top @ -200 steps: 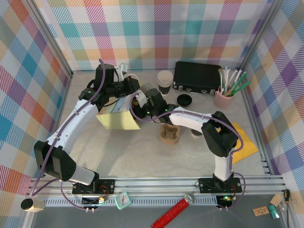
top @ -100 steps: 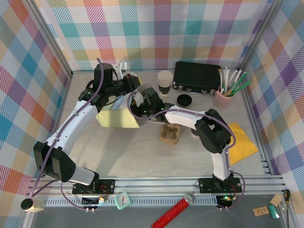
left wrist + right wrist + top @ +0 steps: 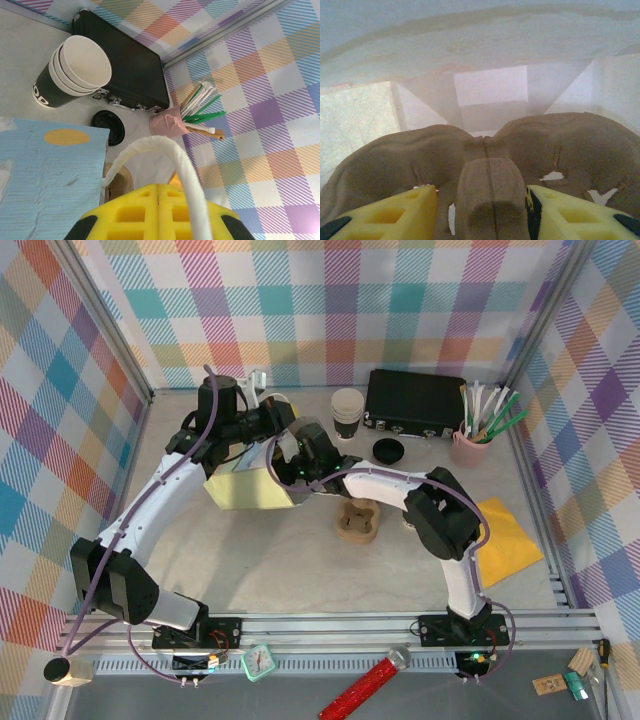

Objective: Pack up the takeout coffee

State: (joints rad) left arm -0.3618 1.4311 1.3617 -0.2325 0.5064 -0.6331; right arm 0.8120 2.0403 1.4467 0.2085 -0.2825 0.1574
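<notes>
Dark paper takeout coffee cup with black lid [image 3: 404,524]: 3 o'clock on surface [image 3: 250,560], peeking beside right elbow | light, crushable, spill-prone; hold mid-body, upright | left gripper [image 3: 159,192] pinching white cord bag handle [image 3: 172,160] | right gripper [image 3: 482,200] astride brown moulded-pulp ridge [image 3: 490,175], grip unclear

Bag [image 3: 45,170] of thin blue paper, matt and finely crinkled; its cord handle [image 3: 175,165] of white twisted paper, slightly fuzzy; stacked cups [image 3: 75,72] of smooth matt paper, dark outside, cream within; loose lid [image 3: 111,127] of glossy black plastic; case [image 3: 132,65] of hard black material with a soft sheen and shiny metal latches [image 3: 116,101]; carrier [image 3: 560,145] of rough brown moulded pulp; table [image 3: 20,45] pale, matt, faintly speckled.
</notes>
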